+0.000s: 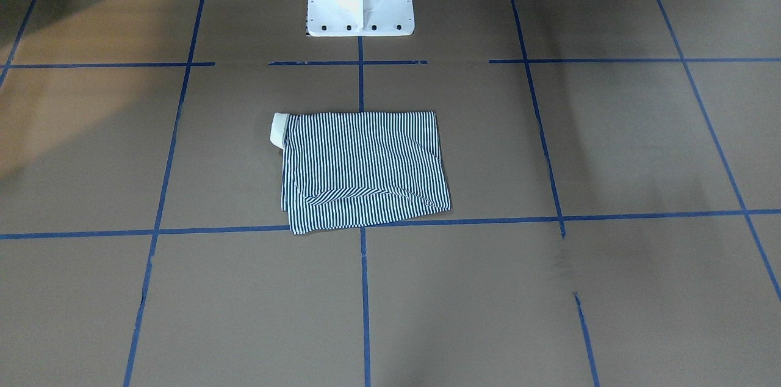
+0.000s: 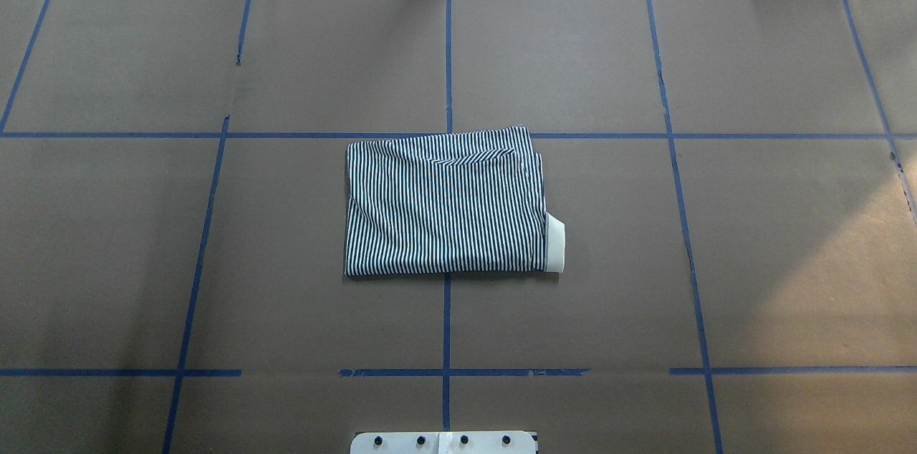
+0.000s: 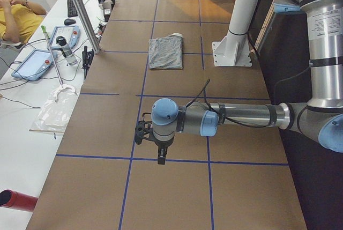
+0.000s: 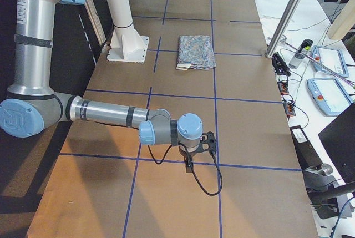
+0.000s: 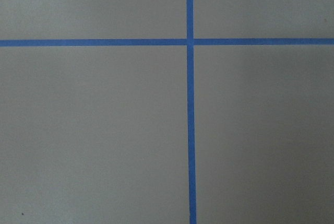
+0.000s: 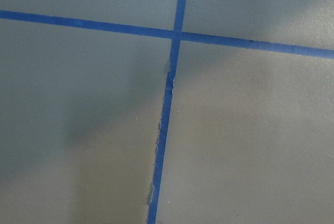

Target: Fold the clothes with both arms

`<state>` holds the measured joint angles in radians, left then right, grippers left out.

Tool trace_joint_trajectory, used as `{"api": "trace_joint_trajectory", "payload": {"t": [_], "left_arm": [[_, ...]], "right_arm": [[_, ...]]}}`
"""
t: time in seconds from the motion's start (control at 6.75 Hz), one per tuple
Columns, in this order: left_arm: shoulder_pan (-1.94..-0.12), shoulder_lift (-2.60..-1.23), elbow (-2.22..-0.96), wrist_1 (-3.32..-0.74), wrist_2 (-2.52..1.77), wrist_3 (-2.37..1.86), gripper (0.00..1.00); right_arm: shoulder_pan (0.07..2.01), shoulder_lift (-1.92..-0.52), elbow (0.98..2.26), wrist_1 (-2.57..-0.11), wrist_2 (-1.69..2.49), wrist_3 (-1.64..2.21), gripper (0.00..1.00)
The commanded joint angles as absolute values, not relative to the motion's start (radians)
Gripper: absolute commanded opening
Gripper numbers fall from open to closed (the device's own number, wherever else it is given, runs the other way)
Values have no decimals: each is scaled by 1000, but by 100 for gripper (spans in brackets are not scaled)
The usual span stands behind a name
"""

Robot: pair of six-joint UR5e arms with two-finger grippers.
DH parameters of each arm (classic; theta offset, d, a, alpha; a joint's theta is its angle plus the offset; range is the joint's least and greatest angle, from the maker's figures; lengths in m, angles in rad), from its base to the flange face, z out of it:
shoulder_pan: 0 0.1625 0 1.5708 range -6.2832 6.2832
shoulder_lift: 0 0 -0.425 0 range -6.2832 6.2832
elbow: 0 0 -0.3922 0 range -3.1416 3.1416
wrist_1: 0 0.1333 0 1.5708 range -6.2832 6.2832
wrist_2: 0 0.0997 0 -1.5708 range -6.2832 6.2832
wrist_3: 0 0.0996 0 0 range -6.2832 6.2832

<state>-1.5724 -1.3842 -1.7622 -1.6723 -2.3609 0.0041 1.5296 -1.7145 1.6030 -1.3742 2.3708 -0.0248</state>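
Brown-papered table (image 2: 752, 239) bears the folded polo shirt (image 2: 444, 203), well beyond left gripper (image 3: 159, 157) and right gripper (image 4: 188, 164) (jaws unreadable from here).

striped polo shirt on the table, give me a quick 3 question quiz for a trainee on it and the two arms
1. True or false: the polo shirt lies folded into a rough rectangle on the table.
2. In the overhead view, the cream collar sticks out at the shirt's: A) left edge B) right edge C) far edge.
3. Fill in: neither the left gripper nor the right gripper is ____ the shirt.

Key: 1 true; 2 B; 3 touching.
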Motion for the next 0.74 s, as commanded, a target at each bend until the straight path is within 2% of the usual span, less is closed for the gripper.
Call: {"api": "trace_joint_trajectory", "payload": {"t": [0.0, 0.15, 0.59], "left_arm": [[-1574, -1387, -1764, -1671, -2359, 25, 100], [-1574, -1393, -1766, -1671, -2341, 23, 100], [-1574, -1400, -1764, -1664, -2322, 20, 100]], "right_arm": [[1566, -1716, 1664, -1448, 2370, -26, 100], [1580, -1730, 1711, -1501, 2368, -38, 100], [1618, -1776, 1723, -1486, 2320, -43, 100]]}}
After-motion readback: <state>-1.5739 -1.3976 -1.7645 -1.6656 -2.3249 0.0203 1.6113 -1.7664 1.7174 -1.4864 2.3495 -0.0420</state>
